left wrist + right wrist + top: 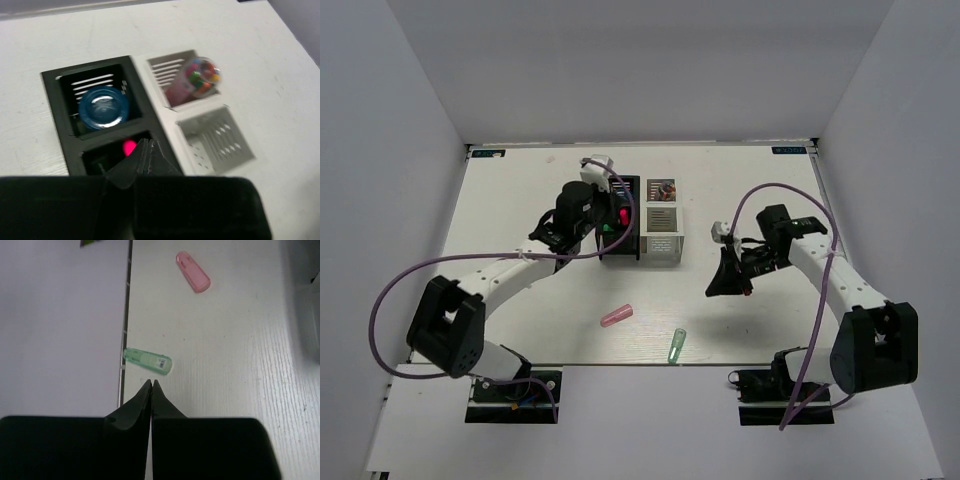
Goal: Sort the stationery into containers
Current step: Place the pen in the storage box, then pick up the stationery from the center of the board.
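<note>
The containers [642,246] stand at the table's middle back, two black on the left and two white on the right. A blue tape roll [105,107] lies in the far black bin [51,98], and a red-pink end [129,147] shows in the near black bin. A colourful bundle [199,79] fills the far white bin; the near white bin [215,141] holds nothing. My left gripper [146,142] hovers shut over the near black bin. A pink stick [193,272] and a pale green piece [148,361] lie on the table. My right gripper [151,383] is shut high over the table, behind and to the right of the green piece.
The green piece [677,345] lies close to the table's front edge [122,340], with the pink stick [617,316] a little further in. White walls enclose the table on three sides. Purple cables arc over both arms.
</note>
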### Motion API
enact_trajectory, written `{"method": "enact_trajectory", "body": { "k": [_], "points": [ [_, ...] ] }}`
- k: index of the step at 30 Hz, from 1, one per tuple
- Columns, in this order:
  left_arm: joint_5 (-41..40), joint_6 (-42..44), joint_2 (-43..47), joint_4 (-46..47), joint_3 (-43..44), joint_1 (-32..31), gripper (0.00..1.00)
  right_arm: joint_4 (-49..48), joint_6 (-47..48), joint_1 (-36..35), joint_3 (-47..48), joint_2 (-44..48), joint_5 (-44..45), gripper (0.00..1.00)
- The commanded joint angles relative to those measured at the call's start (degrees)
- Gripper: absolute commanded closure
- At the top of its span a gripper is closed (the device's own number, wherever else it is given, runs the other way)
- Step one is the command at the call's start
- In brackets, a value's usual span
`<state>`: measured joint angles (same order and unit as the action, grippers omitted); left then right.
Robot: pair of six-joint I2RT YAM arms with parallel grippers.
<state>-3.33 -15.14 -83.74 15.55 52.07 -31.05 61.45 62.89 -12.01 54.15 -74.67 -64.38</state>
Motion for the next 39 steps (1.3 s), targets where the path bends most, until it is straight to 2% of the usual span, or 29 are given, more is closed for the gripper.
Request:
{"method": "enact_trajectory", "body": {
  "k": [1, 2, 3, 4, 5, 6, 7, 8, 10, 12, 13, 17, 18, 23, 33, 39],
  "points": [
    [2.3, 4.7, 8.4, -16.7, 6.4, -3.8, 0.98, 5.6, 16.7, -3.4, 1.4, -0.1, 6.8, 1.0],
    [3.1, 5.1, 10.3, -25.7, 10.3, -4.7, 0.95, 3.4, 18.1, -4.0, 0.1, 0.0, 8.6, 0.89],
    [6.2, 7.0, 10.8, -34.2, 11.3, -6.7, 0.88, 2.5, 22.8, -6.3, -0.5, 0.5, 10.2, 0.71],
    [7.3, 7.1, 11.5, -37.9, 12.2, -7.4, 0.77, 2.2, 25.7, -6.8, -1.9, 0.7, 13.4, 0.45],
    [7.5, 7.1, 13.6, -44.1, 11.9, -8.4, 0.52, 2.2, 34.1, -8.1, -3.0, 1.2, 14.3, 0.39],
    [6.9, 7.1, 14.4, -50.2, 10.6, -11.0, 0.44, 1.6, 36.3, -9.7, -3.5, 1.2, 15.4, 0.38],
    [6.4, 7.0, 16.3, -54.6, 8.3, -11.8, 0.36, 1.2, 38.5, -10.3, -4.2, 1.1, 16.3, 0.38],
    [3.7, 6.6, 18.3, -56.4, 7.0, -13.2, 0.29, 1.5, 46.8, -11.8, -4.6, 0.2, 16.9, 0.36],
    [2.0, 5.5, 21.9, -61.2, 0.8, -14.8, 0.27, -0.4, 49.3, -15.5, -4.9, -0.5, 19.7, 0.36],
    [-1.2, 4.2, 26.9, -62.6, -1.8, -15.4, 0.25, -3.3, 52.1, -18.1, -6.0, -2.1, 23.9, 0.35],
    [-1.8, 3.5, 28.4, -63.8, -5.7, -15.4, 0.24, -6.4, 52.3, -21.7, -6.7, -2.4, 25.1, 0.35],
    [-3.8, 2.0, 37.7, -62.6, -11.9, -15.3, 0.24, -13.0, 48.7, -28.7, -7.8, -4.8, 31.8, 0.4],
    [-4.0, 1.7, 38.4, -61.9, -13.5, -15.3, 0.24, -13.5, 45.3, -30.7, -7.0, -6.2, 32.3, 0.41],
    [-5.1, 1.4, 41.7, -60.5, -17.2, -15.1, 0.24, -15.5, 40.4, -37.6, -4.8, -10.1, 35.6, 0.44],
    [-6.0, 1.3, 46.6, -60.2, -18.9, -15.2, 0.24, -15.6, 37.3, -43.3, -1.5, -18.0, 41.0, 0.44],
    [-6.2, 1.2, 48.7, -60.1, -19.2, -15.2, 0.24, -16.4, 36.4, -45.9, -2.8, -19.4, 45.5, 0.52]
  ]
}}
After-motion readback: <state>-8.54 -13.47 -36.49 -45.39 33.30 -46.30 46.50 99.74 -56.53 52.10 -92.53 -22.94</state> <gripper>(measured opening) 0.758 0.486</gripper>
